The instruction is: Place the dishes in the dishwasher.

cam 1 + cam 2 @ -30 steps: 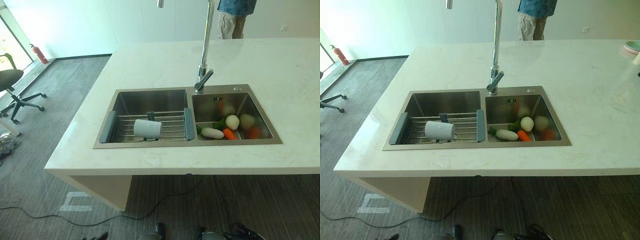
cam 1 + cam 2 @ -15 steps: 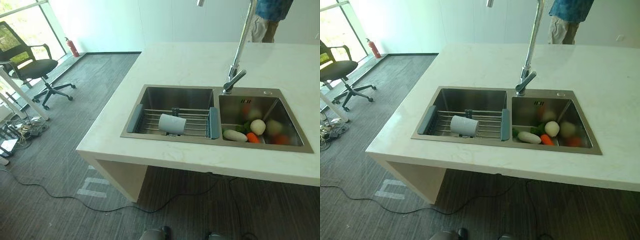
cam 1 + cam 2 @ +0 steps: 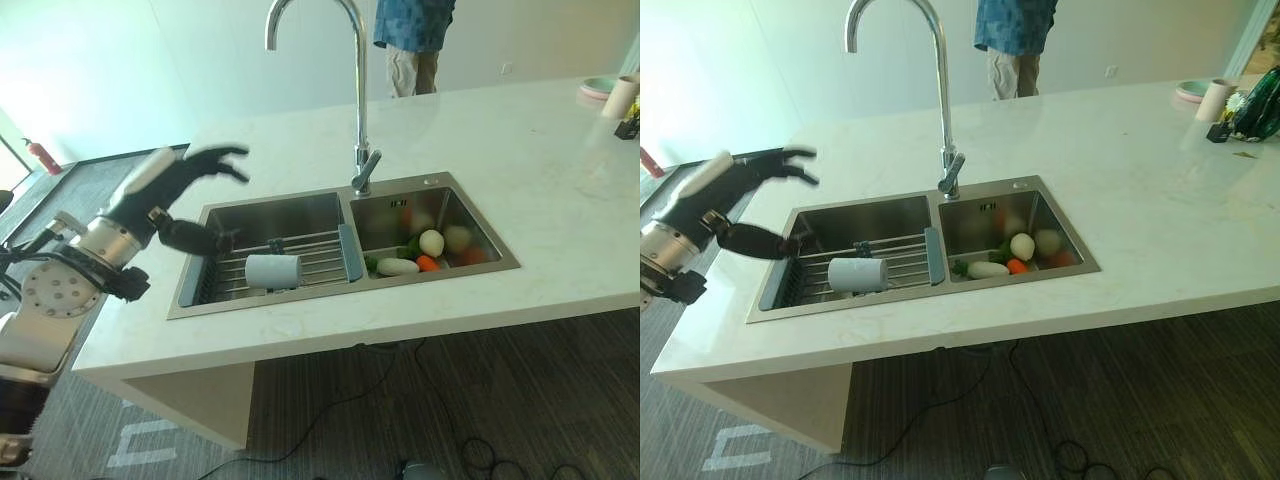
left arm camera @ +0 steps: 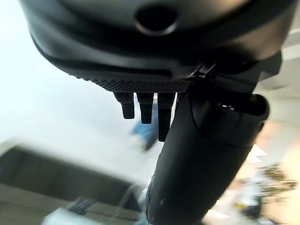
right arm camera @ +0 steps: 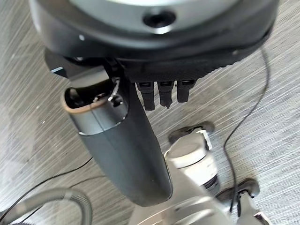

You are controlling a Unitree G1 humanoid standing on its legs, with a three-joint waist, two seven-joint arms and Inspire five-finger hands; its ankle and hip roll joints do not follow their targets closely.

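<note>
A white cup [image 3: 272,271] lies on its side on a wire rack [image 3: 322,262] with grey ends, set across the left basin of a steel sink [image 3: 330,304]. My left hand [image 3: 168,196] hangs in the air over the sink's left rim, a little left of and above the cup, touching nothing. It is open, with fingers [image 4: 146,106] slightly bent and spread and the thumb [image 3: 192,238] pointing toward the rack. My right hand [image 5: 125,154] is low over the grey floor, open and holding nothing.
A tall curved faucet [image 3: 357,96] rises behind the sink's divider. Vegetables [image 3: 420,252] lie in the right basin. A person [image 3: 411,40] stands beyond the white counter [image 3: 540,180]. A bowl and a cup [image 3: 1202,94] sit at the counter's far right.
The camera has swung, so the whole scene has shifted. My left hand has risen into view over the sink's left side. The cup still lies on the rack.
</note>
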